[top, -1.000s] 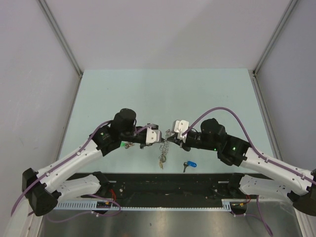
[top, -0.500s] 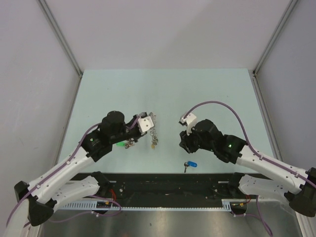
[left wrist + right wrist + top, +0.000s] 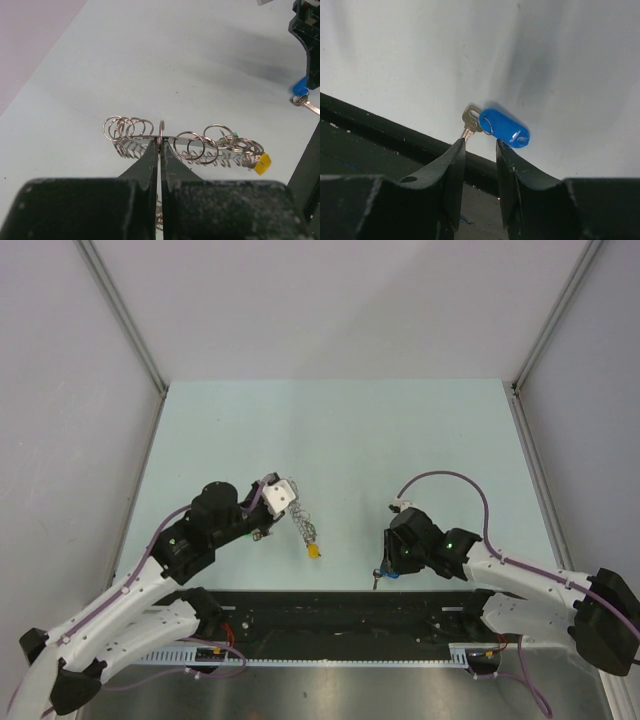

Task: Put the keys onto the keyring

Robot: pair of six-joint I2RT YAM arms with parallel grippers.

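My left gripper [image 3: 284,506] is shut on the keyring [image 3: 304,528], a silver ring strung with many small split rings, with a yellow tag [image 3: 314,551] at its low end. In the left wrist view the jaws [image 3: 160,143] pinch the keyring [image 3: 192,137] edge-on; the yellow tag [image 3: 262,163] and a bit of a green tag [image 3: 234,134] show at its right. A key with a blue tag [image 3: 388,574] lies by the table's front edge. My right gripper [image 3: 382,567] is open just above it; in the right wrist view the jaws [image 3: 480,144] stand open below the blue-tagged key [image 3: 504,128].
The pale green table [image 3: 330,430] is walled on three sides. A black rail [image 3: 380,135] runs along the front edge, right under the blue-tagged key. The right gripper also shows in the left wrist view [image 3: 307,45].
The grippers were together at the keyring. The left gripper has pulled back left, still holding it. The right gripper has moved away and down to the blue-tagged key at the front edge.
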